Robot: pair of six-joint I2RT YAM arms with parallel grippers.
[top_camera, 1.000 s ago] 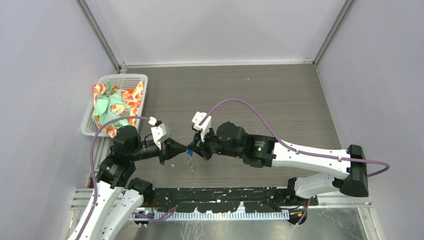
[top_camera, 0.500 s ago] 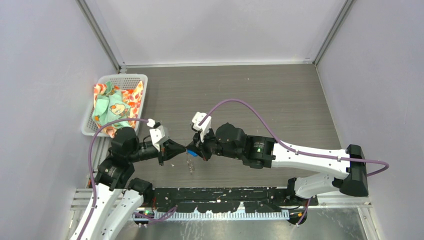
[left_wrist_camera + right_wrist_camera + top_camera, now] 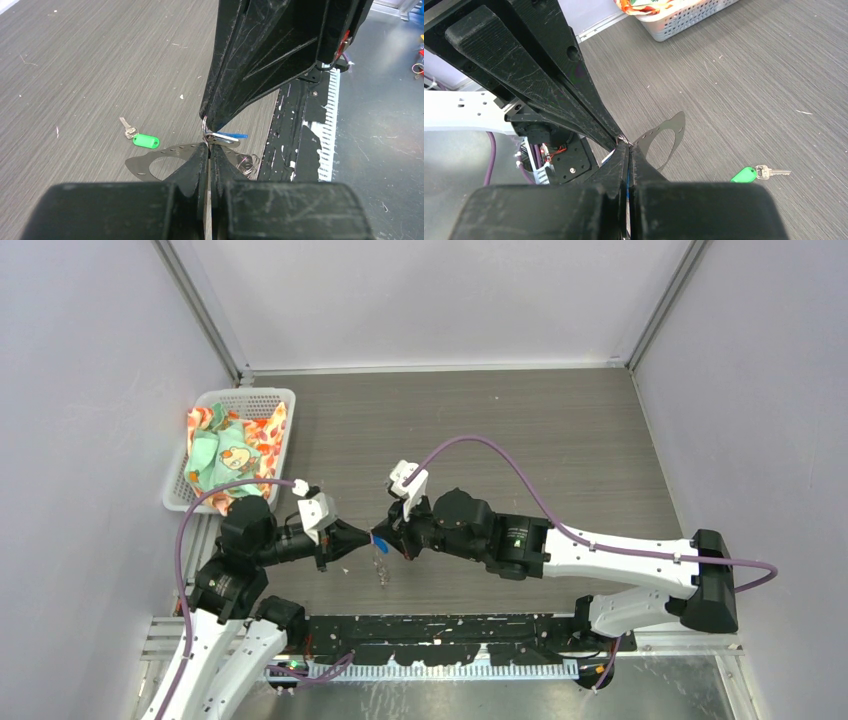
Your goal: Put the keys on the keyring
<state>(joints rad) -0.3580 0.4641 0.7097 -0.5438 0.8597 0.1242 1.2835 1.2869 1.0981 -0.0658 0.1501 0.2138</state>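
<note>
Left gripper [image 3: 209, 151], fingers fully closed, is pinching the keyring [image 3: 142, 164] by its edge, with the ring hanging below the tips. Whether its lower edge is touching the counter [image 3: 75, 75] cannot be told. Right gripper [image 3: 209, 121], likewise fully closed, is meeting it tip to tip and appears to be gripping the blue key [image 3: 233, 135], whose head is sticking out sideways at the junction. Green key [image 3: 145, 141] is lying flat on the counter, apart from both grippers. Threading of the blue key appears to be in progress. Risk: both grips are bearing on very little metal, so any sideways push between the tips is likely to twist the blue key loose or let the keyring slip and drop.
</note>
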